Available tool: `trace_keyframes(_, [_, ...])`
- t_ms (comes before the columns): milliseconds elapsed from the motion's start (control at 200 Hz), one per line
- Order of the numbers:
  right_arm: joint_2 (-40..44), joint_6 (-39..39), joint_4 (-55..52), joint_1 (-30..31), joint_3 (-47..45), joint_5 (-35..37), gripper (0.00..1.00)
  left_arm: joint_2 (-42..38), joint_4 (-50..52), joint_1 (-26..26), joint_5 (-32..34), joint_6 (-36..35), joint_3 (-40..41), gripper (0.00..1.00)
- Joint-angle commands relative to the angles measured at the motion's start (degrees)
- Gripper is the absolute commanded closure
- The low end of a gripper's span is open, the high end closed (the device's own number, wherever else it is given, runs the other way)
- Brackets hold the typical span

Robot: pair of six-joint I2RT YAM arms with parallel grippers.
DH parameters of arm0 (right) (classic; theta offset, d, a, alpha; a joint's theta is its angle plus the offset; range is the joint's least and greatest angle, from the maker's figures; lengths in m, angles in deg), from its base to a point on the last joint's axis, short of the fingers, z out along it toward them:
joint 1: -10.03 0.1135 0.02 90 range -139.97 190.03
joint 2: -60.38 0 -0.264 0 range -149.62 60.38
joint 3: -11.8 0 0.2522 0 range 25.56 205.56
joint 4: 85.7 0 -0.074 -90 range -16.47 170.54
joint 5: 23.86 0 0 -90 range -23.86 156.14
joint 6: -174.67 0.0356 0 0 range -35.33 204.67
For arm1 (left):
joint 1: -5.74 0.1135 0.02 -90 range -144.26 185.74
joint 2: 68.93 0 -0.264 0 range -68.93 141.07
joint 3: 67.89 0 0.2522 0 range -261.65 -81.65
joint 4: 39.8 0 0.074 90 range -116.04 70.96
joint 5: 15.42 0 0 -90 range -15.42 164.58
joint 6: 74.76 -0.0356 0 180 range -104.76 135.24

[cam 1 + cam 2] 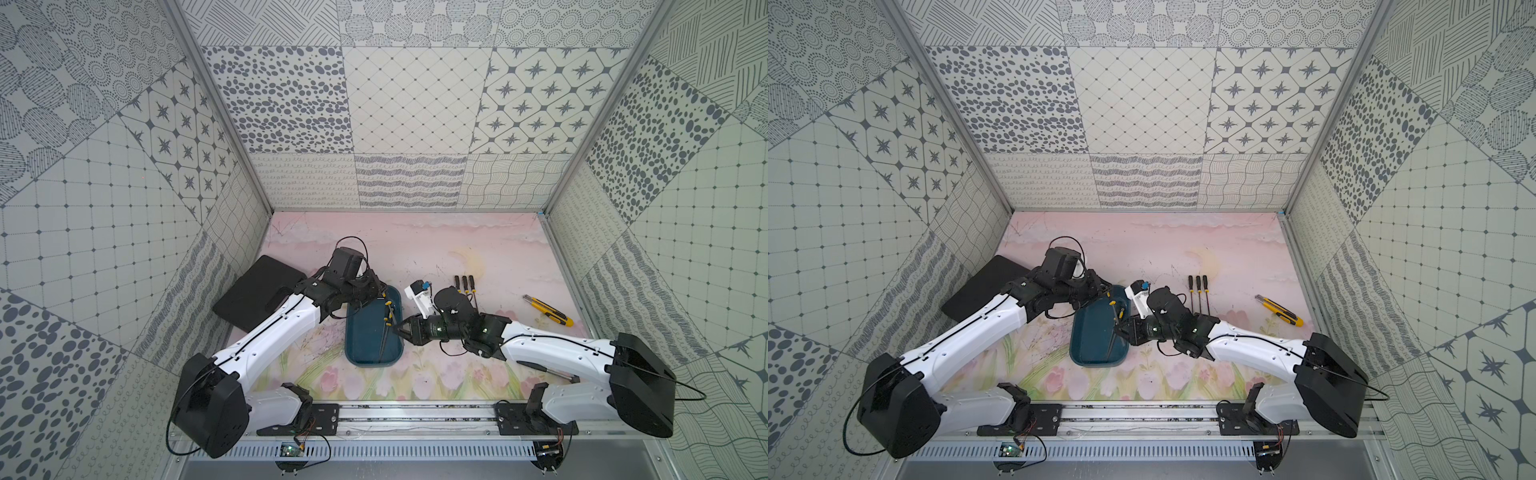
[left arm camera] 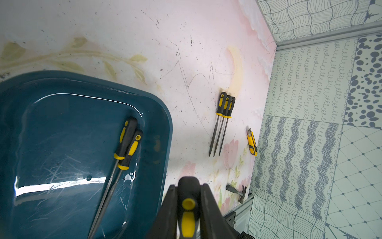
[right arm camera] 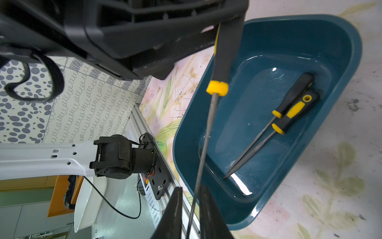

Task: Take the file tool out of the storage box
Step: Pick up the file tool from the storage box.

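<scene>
Over the storage box on the worktop, the left jaws are clamped tight on the handle of a file, holding it up off the box floor. The right jaws stand slightly apart on either side of its thin shaft, not pinching it. Two more files lie side by side inside the box; three others lie on the worktop off to the right.
</scene>
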Motion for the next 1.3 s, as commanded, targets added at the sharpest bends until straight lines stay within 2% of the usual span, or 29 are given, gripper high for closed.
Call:
trace_keyframes(0, [0.82,-1.21,1.04,0.32,1.71,0.7,0.77,-0.14,-0.1,0.19,-0.52,-2.09,-0.94,0.9])
trace_keyframes(445, [1.26,-2.2,-1.01,0.33,2.63,1.63,0.76,0.26,0.72,0.18,0.03,-3.45,-0.8,0.91])
trace_keyframes(886, [0.16,-2.01,-0.95,0.32,3.2,1.05,0.88,0.59,0.31,0.16,-0.12,-3.53,-0.68,0.91])
trace_keyframes(991, [-0.23,-1.98,-0.72,0.24,3.28,0.96,0.93,0.54,-0.08,0.17,-0.34,-3.23,-0.68,0.91])
trace_keyframes(1071, [-0.6,-1.84,-0.72,0.28,3.36,1.27,1.0,0.35,-0.74,0.16,-0.78,-2.86,-0.62,0.85])
trace_keyframes(1211, [-0.98,-1.41,-1.29,0.29,3.77,3.26,1.0,-0.18,-1.96,0.2,-1.49,-2.35,-0.85,0.77])
trace_keyframes(1261, [-0.7,-1.27,-2.22,0.26,4.06,4.62,1.0,-0.29,-2.49,0.16,-1.66,-2.33,-0.94,0.7])
trace_keyframes(1291, [-0.55,-1.19,-2.61,0.24,4.13,5.21,1.0,-0.35,-2.79,0.16,-1.76,-2.35,-1.16,0.59])
